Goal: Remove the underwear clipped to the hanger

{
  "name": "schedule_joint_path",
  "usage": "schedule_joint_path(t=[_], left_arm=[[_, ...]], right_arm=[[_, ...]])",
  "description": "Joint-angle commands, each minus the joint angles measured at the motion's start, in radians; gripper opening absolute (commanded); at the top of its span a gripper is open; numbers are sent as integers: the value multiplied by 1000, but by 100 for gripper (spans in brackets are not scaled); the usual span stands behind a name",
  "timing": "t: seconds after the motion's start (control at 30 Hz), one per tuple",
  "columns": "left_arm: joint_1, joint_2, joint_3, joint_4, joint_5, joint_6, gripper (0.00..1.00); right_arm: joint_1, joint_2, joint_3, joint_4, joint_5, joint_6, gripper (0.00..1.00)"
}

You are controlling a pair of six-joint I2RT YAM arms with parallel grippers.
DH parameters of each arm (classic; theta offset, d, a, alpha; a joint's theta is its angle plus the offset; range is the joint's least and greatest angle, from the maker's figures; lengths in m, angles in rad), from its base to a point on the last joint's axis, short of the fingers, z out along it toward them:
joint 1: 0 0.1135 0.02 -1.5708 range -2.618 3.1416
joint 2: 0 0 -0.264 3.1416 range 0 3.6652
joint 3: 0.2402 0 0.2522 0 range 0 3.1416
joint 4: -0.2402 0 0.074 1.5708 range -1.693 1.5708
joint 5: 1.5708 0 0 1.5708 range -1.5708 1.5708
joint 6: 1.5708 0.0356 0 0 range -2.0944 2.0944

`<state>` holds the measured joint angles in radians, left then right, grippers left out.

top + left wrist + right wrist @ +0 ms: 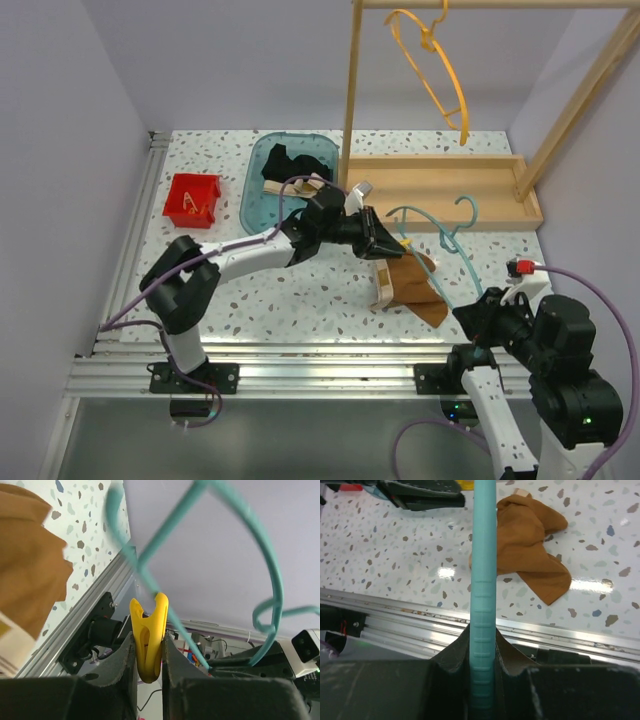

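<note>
Left pincer is clenched on a yellow clip at the teal hanger; right pincer is grasping the hanger's bar. Brown underwear lies on the counter under the hanger. Black underwear sits in the bin

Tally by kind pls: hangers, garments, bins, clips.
Hangers: 2 (orange hanger, teal hanger)
Garments: 2 (black garment, rust-brown garment)
Bins: 2 (red bin, teal bin)
Clips: 1 sure (yellow clip); red bin's contents unclear
Total: 7
</note>
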<state>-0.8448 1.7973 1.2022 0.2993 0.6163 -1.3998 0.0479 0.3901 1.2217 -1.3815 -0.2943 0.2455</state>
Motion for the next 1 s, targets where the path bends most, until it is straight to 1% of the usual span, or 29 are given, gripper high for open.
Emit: schedule_joint_path(t=[0.0, 0.03, 0.1, 0.13, 0.17, 0.23, 0.27, 0.3, 0.33, 0.37, 0.4, 0.43, 0.47, 0.53, 0.57, 0.63, 0.77, 0.83, 0.87, 0.9, 0.93, 0.97], left_arm=[[15, -102, -7, 15, -13, 61, 0], [21, -114, 3, -49, -23, 106, 0], [64, -159, 4, -112, -41, 152, 0], [84, -177, -1, -173, -46, 192, 0], [137, -218, -9, -202, -47, 212, 0], [209, -271, -18, -355, -81, 309, 0], [298, -320, -16, -414, -99, 350, 0], [347, -343, -16, -518, -118, 434, 0], [401, -363, -16, -564, -134, 474, 0], [523, -389, -16, -607, -145, 510, 0], [582, -400, -18, -667, -150, 547, 0], [637, -406, -20, -686, -151, 609, 0], [744, -415, -23, -695, -147, 636, 0], [841, -412, -39, -689, -118, 683, 0], [931, -397, -42, -683, -96, 694, 0], [1022, -372, -24, -684, -105, 728, 0], [1114, -288, 34, -703, -160, 759, 0], [1139, -257, 77, -741, -196, 772, 0], [1161, -236, 89, -756, -240, 775, 0], [1168, -230, 91, -744, -243, 772, 0], [1176, -219, 92, -743, -250, 771, 2], [1184, -195, 97, -743, -253, 771, 7]], right_arm=[[3, 1, 33, -10, 136, 3, 0], [3, 4, 35, -17, 188, 5, 0], [3, 13, 35, -40, 228, 11, 0], [3, 16, 39, -48, 250, 14, 0], [4, 18, 41, -56, 280, 20, 0], [4, 20, 51, -65, 293, 24, 0], [3, 20, 56, -65, 293, 32, 0], [3, 20, 61, -65, 293, 34, 0], [3, 20, 65, -67, 293, 35, 0], [3, 21, 67, -70, 293, 37, 0], [3, 20, 68, -71, 291, 40, 0], [3, 20, 71, -73, 287, 41, 0], [3, 20, 73, -73, 282, 43, 0], [4, 15, 76, -73, 277, 46, 0], [3, 13, 76, -73, 276, 44, 0], [3, 13, 78, -79, 276, 46, 0], [3, 13, 94, -91, 290, 54, 0], [3, 18, 111, -97, 293, 57, 0], [3, 23, 119, -102, 293, 61, 0], [3, 27, 128, -108, 293, 60, 0], [3, 30, 143, -111, 293, 61, 0], [4, 32, 151, -114, 308, 61, 0]])
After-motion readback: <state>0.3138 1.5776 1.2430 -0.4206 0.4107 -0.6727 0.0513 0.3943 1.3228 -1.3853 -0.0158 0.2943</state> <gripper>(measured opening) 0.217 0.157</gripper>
